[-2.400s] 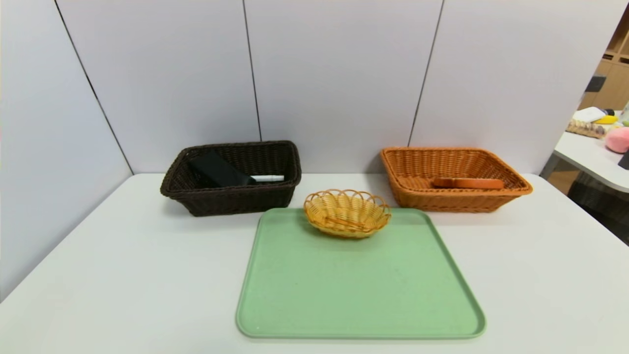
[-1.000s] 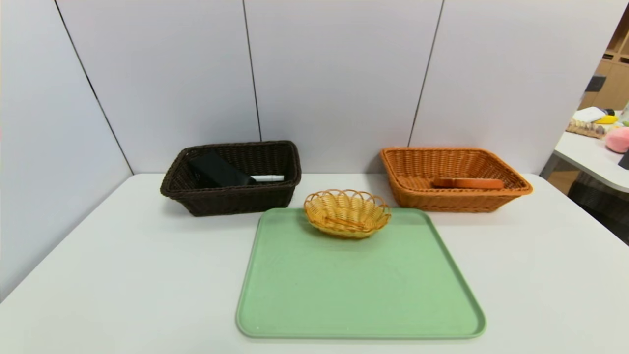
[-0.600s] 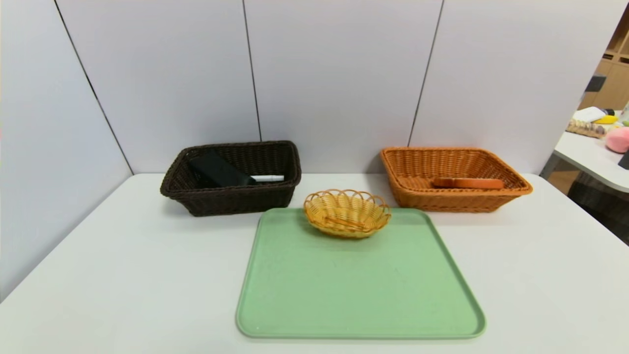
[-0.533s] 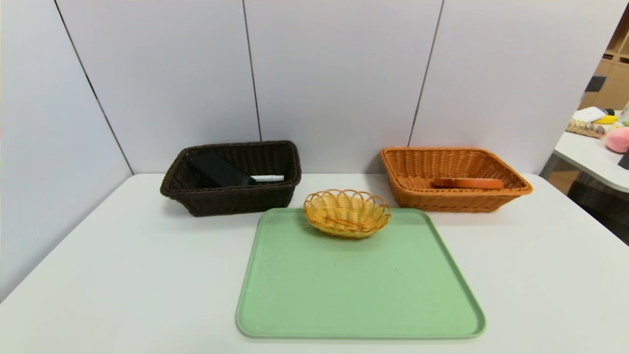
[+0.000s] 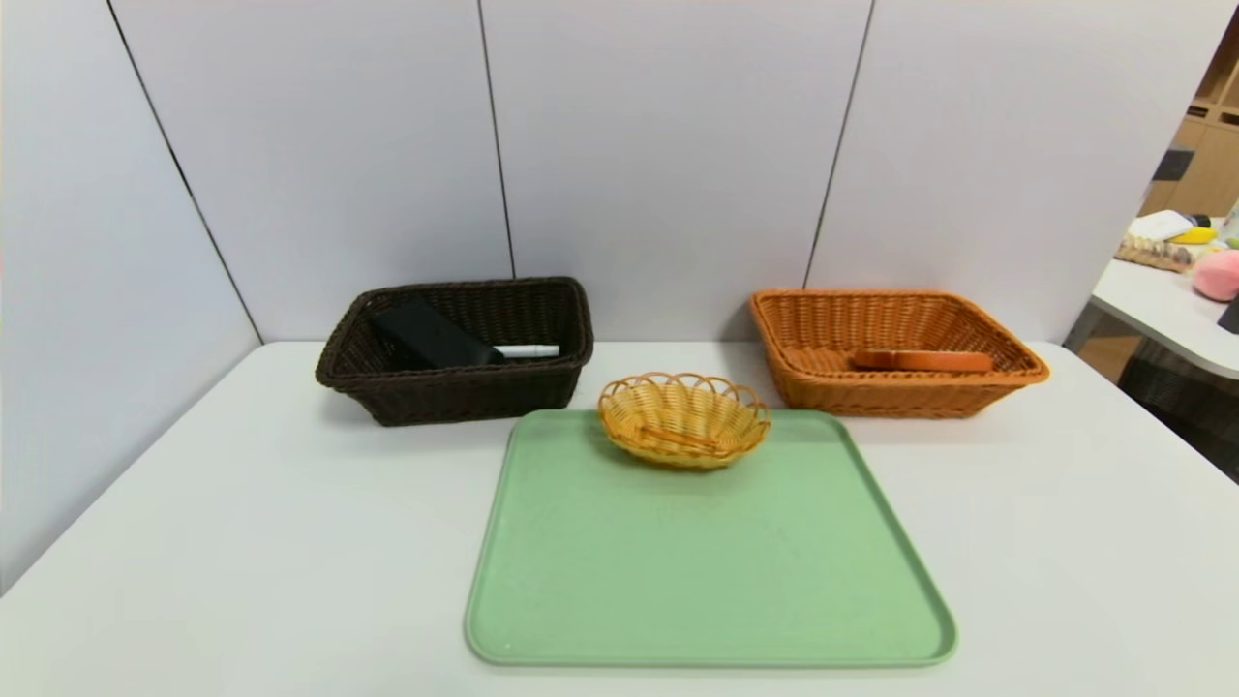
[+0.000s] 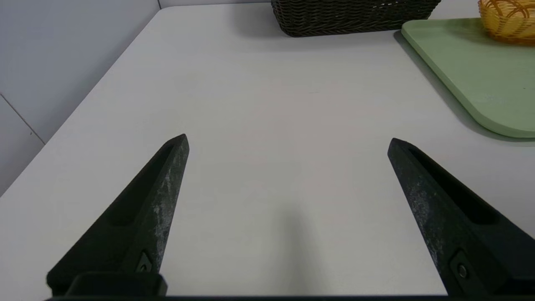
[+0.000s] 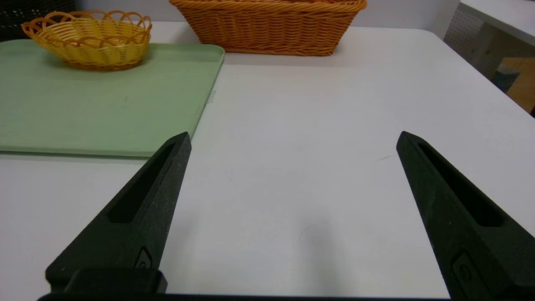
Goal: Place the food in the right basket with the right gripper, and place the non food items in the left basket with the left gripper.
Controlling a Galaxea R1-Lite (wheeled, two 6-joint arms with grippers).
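— Wicker, yellow and loosely woven: the small basket (image 5: 683,419) sits at the far edge of the green tray (image 5: 707,581), near the middle of that edge, and something thin and brownish lies in its bottom. Can you tell what it is?

— Not with certainty. It looks like a slim stick, possibly food, but it is too small to name. If it is to be lifted, I'd judge it light and stiff, perhaps brittle, so a gentle pinch across its middle would suit, reaching down past the scalloped rim. The little basket itself is light and would slide on the smooth tray if nudged.

— And the rest?

— The dark brown basket (image 5: 460,348) stands near the table's (image 5: 194,542) far left, against the wall, and already holds a black flat item (image 5: 426,334) and a white pen-like thing (image 5: 528,350). The orange basket (image 5: 891,350) stands at the far right with an orange-brown flat piece (image 5: 924,361) lying inside. Sorting looks nearly or wholly finished.

— The arms?

— Out of the head view. The left gripper (image 6: 288,142) hovers over bare table near the front left, fingers spread wide, empty. The right gripper (image 7: 292,138) does likewise at the front right, just beside the tray's edge, also spread wide and empty.
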